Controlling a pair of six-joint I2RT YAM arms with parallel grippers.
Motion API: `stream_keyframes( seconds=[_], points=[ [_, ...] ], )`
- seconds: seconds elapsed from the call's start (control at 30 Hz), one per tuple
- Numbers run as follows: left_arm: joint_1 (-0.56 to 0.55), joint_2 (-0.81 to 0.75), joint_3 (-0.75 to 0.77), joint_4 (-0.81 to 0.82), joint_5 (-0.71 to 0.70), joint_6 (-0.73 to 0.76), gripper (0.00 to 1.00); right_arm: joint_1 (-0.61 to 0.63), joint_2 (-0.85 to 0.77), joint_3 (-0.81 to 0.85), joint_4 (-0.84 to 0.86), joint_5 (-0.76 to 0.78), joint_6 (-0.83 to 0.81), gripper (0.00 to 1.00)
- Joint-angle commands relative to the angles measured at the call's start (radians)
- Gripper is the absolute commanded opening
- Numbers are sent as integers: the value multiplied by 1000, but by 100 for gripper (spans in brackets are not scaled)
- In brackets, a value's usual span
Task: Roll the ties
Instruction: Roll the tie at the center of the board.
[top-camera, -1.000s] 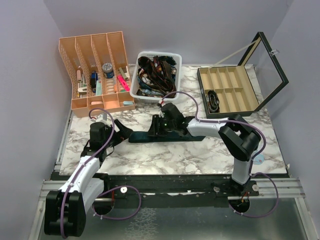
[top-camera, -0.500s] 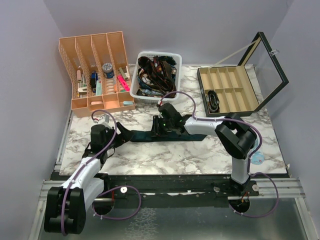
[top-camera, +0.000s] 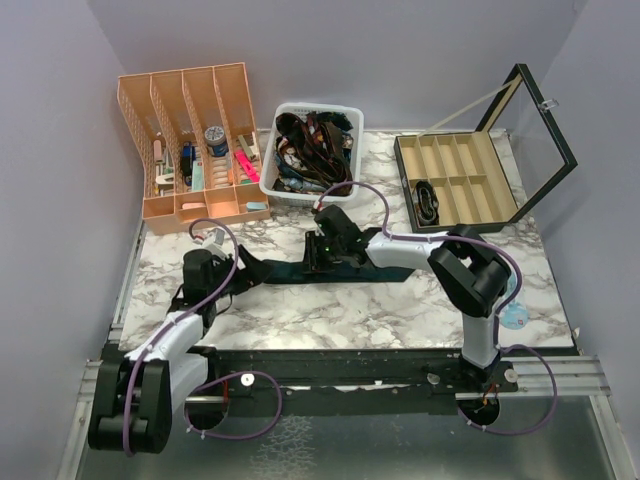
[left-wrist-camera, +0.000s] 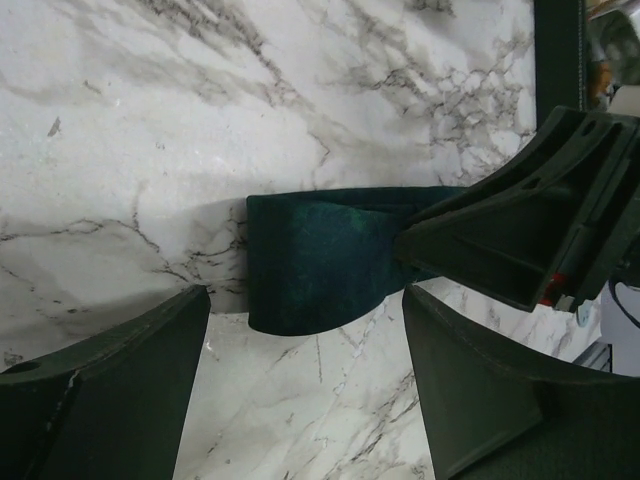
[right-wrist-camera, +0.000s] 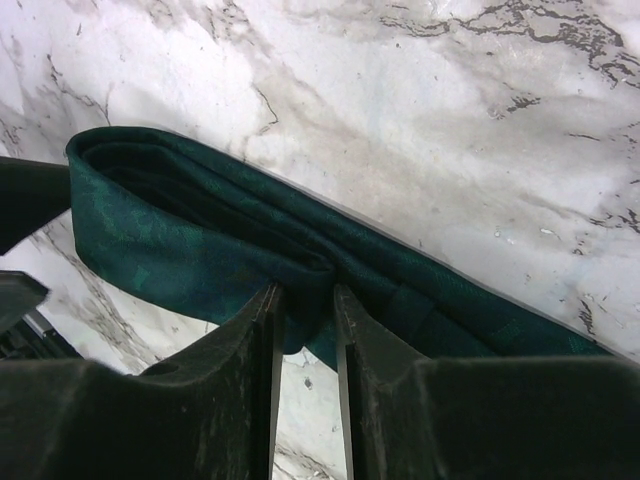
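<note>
A dark teal tie lies flat across the middle of the marble table, left to right. My right gripper is closing on it near its middle. In the right wrist view the fabric bunches between the fingers, and the tie loops out folded to the left. My left gripper is open at the tie's left end. In the left wrist view that folded end lies between the wide-apart fingers, and neither finger touches it.
At the back, a white basket holds a tangle of dark straps. A peach desk organizer stands at the back left. An open compartment box with a raised lid sits at the back right, one dark roll in it.
My right gripper's jaws have narrowed onto the fabric. The left gripper has narrowed a little, and the tie's left end now lies straighter.
</note>
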Motion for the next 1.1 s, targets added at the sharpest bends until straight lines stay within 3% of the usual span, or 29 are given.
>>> stream_keyframes(
  seconds=[0.0, 0.27, 0.63, 0.9, 1.07],
  points=[
    [6, 90, 9, 34, 57, 4, 78, 6, 41, 17, -70, 56, -41, 30],
    [6, 185, 31, 91, 99, -13, 78, 6, 55, 29, -82, 51, -52, 29],
    [2, 320, 54, 106, 139, -23, 64, 7, 66, 35, -98, 58, -56, 25],
    [-3, 321, 47, 138, 143, -33, 60, 6, 77, 40, -101, 54, -57, 25],
    [-3, 318, 48, 151, 153, -31, 50, 7, 76, 40, -103, 51, -57, 25]
  ],
)
